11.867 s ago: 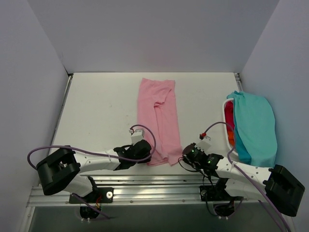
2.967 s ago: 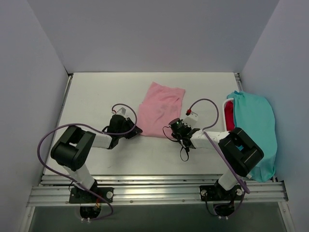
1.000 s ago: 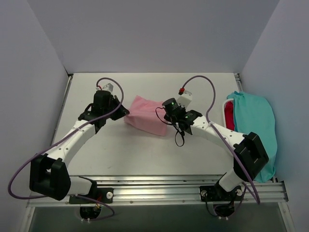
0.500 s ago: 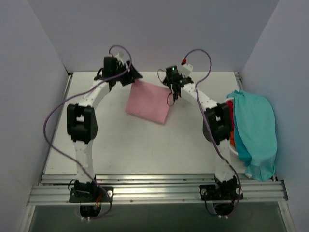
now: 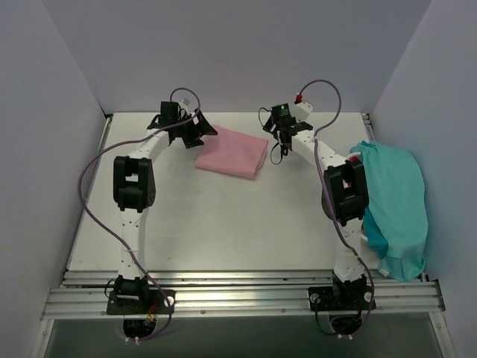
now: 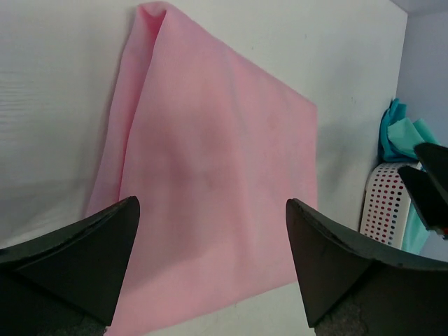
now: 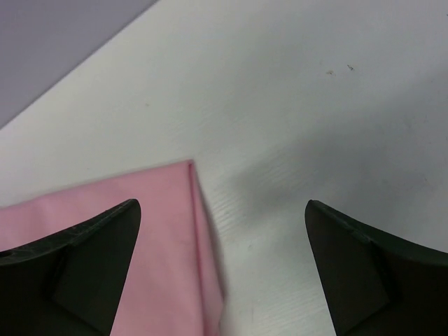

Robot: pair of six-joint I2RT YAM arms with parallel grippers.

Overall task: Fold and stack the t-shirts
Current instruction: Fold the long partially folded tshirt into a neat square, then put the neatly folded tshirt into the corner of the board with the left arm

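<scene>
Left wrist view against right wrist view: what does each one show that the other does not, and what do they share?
Only the left wrist view shows the white perforated basket and a teal t-shirt, plus nearly all of the folded pink trousers. Like the left one, the right wrist view shows the grey wall beyond the table, but just one corner of the pink cloth. Both show the pink trousers lying flat on the white table, framed by open jaws that hold nothing.
</scene>
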